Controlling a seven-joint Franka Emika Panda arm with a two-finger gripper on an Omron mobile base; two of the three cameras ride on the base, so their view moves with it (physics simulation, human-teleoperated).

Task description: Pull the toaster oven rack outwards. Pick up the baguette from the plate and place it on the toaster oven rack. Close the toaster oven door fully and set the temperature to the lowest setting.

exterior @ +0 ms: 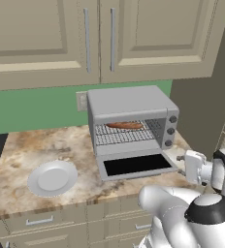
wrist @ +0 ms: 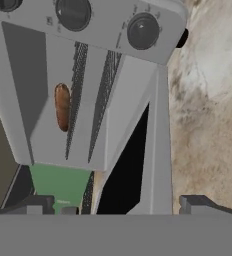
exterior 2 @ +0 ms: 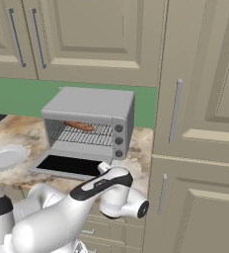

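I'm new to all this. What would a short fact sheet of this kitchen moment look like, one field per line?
toaster oven: on the marbled counter, under the cabinets
toaster oven door: folded down, open
toaster oven rack: inside the oven
baguette: lying on the rack, toward the back
plate: empty, left of the oven
pincer: open, holding nothing, near the door's right edge
knobs: three, down the oven's right front

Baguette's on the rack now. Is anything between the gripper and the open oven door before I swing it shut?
Nothing visible. The gripper, jaws open, sits just off the right end of the lowered grey-framed black-glass door. The small brown baguette lies well back on the silver wire rack, away from the door.
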